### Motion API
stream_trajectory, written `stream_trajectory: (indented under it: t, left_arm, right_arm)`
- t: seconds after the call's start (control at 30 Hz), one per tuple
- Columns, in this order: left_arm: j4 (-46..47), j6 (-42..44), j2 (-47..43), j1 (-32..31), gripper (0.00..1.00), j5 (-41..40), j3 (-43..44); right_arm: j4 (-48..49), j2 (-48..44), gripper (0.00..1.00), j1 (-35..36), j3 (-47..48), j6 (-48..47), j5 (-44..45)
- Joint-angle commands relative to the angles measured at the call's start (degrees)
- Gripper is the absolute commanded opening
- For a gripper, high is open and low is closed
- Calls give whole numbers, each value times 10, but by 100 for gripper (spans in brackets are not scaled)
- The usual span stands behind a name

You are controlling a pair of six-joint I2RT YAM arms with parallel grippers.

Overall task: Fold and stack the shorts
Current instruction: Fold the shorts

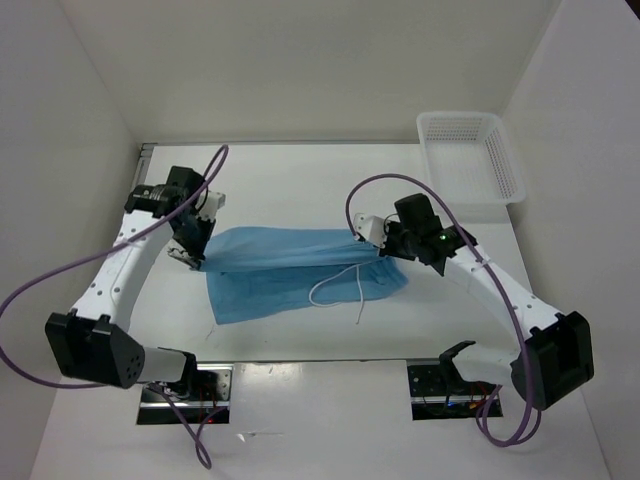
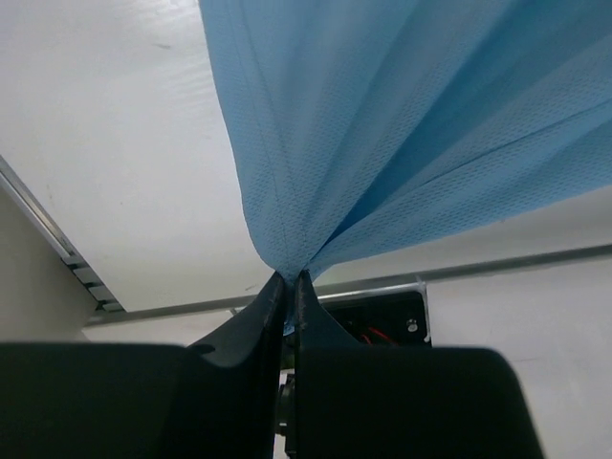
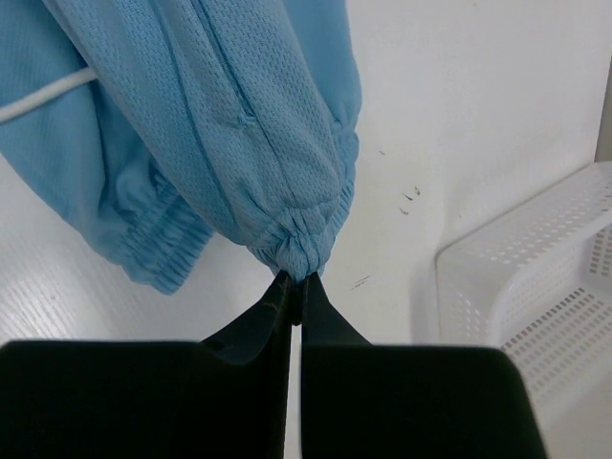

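The light blue shorts hang stretched between both arms over the middle of the table, lifted along their far edge, the near part resting on the table. My left gripper is shut on the left corner of the fabric; the cloth fans up from the pinch. My right gripper is shut on the gathered waistband at the right end. The white drawstring loops down over the shorts near the right end and shows at the left edge of the right wrist view.
A white plastic mesh basket stands at the far right corner of the table, close behind the right arm, also seen from the right wrist. White walls enclose the table on three sides. Purple cables arc over both arms.
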Motion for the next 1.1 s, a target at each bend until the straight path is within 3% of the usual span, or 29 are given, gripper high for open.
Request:
stream_trajectory:
  t: [0.0,0.2,0.27,0.33,0.37,0.4,0.47,0.6,0.7,0.73,0.87,1.0,1.03,1.07]
  left_arm:
    - [-30,2,-47,-27,0,-8,-46]
    - [-30,2,-47,-108,2,-2,-133]
    - [-30,2,-40,-126,9,-11,-149]
    - [-30,2,-31,-139,20,-25,-174]
    - [-30,2,-25,-144,30,-33,-180]
    - [-30,2,-25,-144,34,-33,-186]
    - [-30,2,-25,-144,41,-39,-186]
    - [-30,2,-46,-144,49,-50,-186]
    - [-7,2,-51,-108,53,-50,-171]
    - [19,2,-51,-65,54,-50,-159]
    - [170,2,50,38,57,-37,-101]
    - [170,2,201,109,64,53,6]
    - [165,2,221,115,64,73,36]
    - [165,2,242,115,66,90,43]
  right_arm:
    - [-25,-26,0,-1,-20,-48,14]
    - [-50,-49,0,14,-64,-96,8]
    - [-50,-49,2,27,-83,-108,16]
    - [-50,-49,40,35,-88,-121,23]
    - [-57,-49,59,42,-88,-121,29]
    - [-58,-49,85,43,-88,-121,29]
    - [-63,-58,100,48,-88,-121,29]
    - [-40,-117,100,48,-88,-127,8]
    - [14,-123,100,48,-45,-73,-19]
    - [30,-115,99,43,-30,-49,-28]
    - [102,-34,86,36,52,117,-68]
    - [114,92,78,36,112,249,-69]
    - [108,115,73,36,112,250,-62]
    - [108,147,61,36,112,250,-57]
